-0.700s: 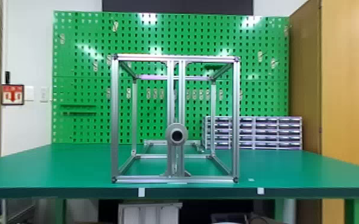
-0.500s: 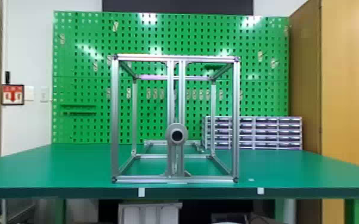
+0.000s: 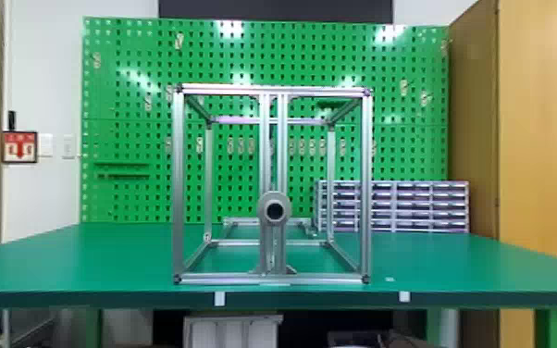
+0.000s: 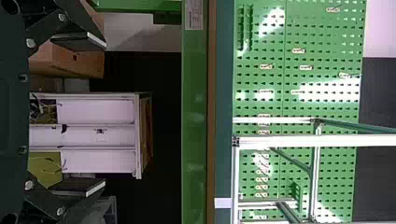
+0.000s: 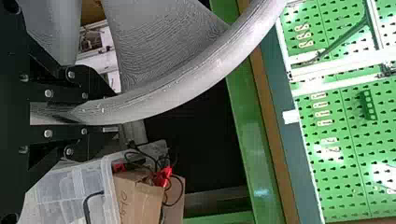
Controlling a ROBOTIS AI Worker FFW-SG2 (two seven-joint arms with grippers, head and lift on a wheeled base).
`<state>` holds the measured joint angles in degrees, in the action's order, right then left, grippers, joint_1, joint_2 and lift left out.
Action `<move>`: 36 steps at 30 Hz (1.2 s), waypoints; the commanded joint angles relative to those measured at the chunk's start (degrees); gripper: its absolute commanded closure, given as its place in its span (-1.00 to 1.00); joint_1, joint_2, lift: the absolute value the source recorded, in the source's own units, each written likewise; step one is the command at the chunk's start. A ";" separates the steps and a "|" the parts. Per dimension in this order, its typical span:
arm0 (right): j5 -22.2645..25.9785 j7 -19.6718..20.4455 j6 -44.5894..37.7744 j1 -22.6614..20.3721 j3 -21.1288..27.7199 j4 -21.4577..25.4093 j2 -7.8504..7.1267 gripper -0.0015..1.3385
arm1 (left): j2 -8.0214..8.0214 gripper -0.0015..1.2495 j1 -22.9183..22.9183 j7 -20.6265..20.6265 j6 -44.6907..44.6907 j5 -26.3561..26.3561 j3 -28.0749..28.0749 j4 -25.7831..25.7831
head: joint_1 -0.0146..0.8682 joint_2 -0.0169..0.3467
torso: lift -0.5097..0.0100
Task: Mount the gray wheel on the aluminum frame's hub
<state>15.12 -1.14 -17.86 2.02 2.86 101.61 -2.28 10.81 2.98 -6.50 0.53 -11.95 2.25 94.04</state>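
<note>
Gripping the wheel (image 5: pixel 187 84) by its rim right now, with the right gripper (image 5: pixel 112 112) clamping both fingers on it, one from each side! Holding it in front of the table's near edge, apart from the frame (image 3: pixel 178 185). Holding the left gripper (image 4: pixel 103 114) on the near side of the table too, with fingers wide apart and nothing between them.

Looking forward, facing the frame standing upright in the middle of the table (image 3: pixel 83 259), just beside its near edge. Spotting the hub (image 3: pixel 274 210) on the central posts, pointing its dark round opening to the near side and bearing no wheel. Seeing a drawer rack (image 3: pixel 393 206) far right, and the green pegboard (image 3: pixel 125 97) rising behind.

Now checking the writing! Catching a framed red-and-white sign (image 3: pixel 20 147) on the left wall, and two white tags on the table's near edge. Picking out a white label (image 4: pixel 194 14) with tiny print on a green beam (image 4: pixel 194 112), then dark handwriting on a carton (image 5: pixel 144 200) beside a clear bin (image 5: pixel 70 196).
</note>
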 commanded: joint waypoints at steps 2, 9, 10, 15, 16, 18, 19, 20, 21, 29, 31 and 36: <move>0.00 0.00 -0.77 0.35 -0.14 -0.01 0.00 0.71 | 0.00 -0.61 0.01 0.00 0.00 0.00 -0.05 0.00 | -0.98 -0.87 | -0.96; 0.09 0.00 -1.65 0.44 -0.23 0.08 0.00 0.71 | 0.09 -0.61 0.01 0.00 0.00 0.00 -0.05 0.00 | -0.98 -0.87 | -0.96; 0.18 0.00 -1.65 0.44 -0.23 0.08 -0.09 0.71 | 0.00 -0.61 0.01 0.00 0.00 0.00 -0.05 0.00 | -0.98 -0.87 | -0.96; 0.18 0.00 -5.52 1.06 -0.23 1.31 -0.09 0.71 | 0.09 -0.61 0.01 0.00 0.00 0.00 0.04 0.00 | -0.98 -0.87 | -0.96; 0.18 0.00 -6.57 1.23 -0.23 1.75 -0.09 0.71 | 0.00 -0.61 0.01 0.00 0.00 0.00 0.04 0.00 | -0.98 -0.87 | -0.96; -0.70 0.09 -8.68 1.67 -0.14 3.15 0.35 0.71 | 0.00 -0.61 0.01 0.00 0.00 -0.09 0.04 0.00 | -0.98 -0.87 | -0.96; -1.06 0.17 -9.47 1.76 -0.14 3.77 0.53 0.71 | 0.00 -0.61 0.01 0.00 0.00 0.00 -0.05 0.00 | -0.98 -0.87 | -0.96; -1.32 0.17 -10.70 1.93 -0.05 4.56 0.88 0.71 | 0.00 -0.61 0.01 0.00 0.00 0.00 -0.05 0.00 | -0.98 -0.87 | -0.96; -1.67 0.17 -11.05 2.02 0.04 5.00 1.05 0.71 | 0.00 -0.61 0.01 0.00 0.00 0.00 -0.05 0.00 | -0.98 -0.87 | -0.96; 0.70 6.15 -17.73 3.43 -1.54 11.24 0.97 0.71 | 0.00 -0.61 -0.08 0.00 0.00 0.00 0.12 0.00 | -0.98 -0.87 | -0.96; 1.41 8.00 -19.93 4.13 -2.07 13.00 0.88 0.71 | 0.00 -0.61 -0.17 0.00 0.00 0.00 0.12 0.00 | -0.98 -0.87 | -0.96; 5.01 13.71 -25.73 6.86 -3.83 17.39 0.53 0.71 | 0.00 -0.61 -0.17 0.00 0.00 -0.09 0.12 0.00 | -0.98 -0.87 | -0.96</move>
<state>17.57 10.05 -39.39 6.92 0.36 115.80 -1.45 10.83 2.82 -6.50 0.53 -12.02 2.37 94.04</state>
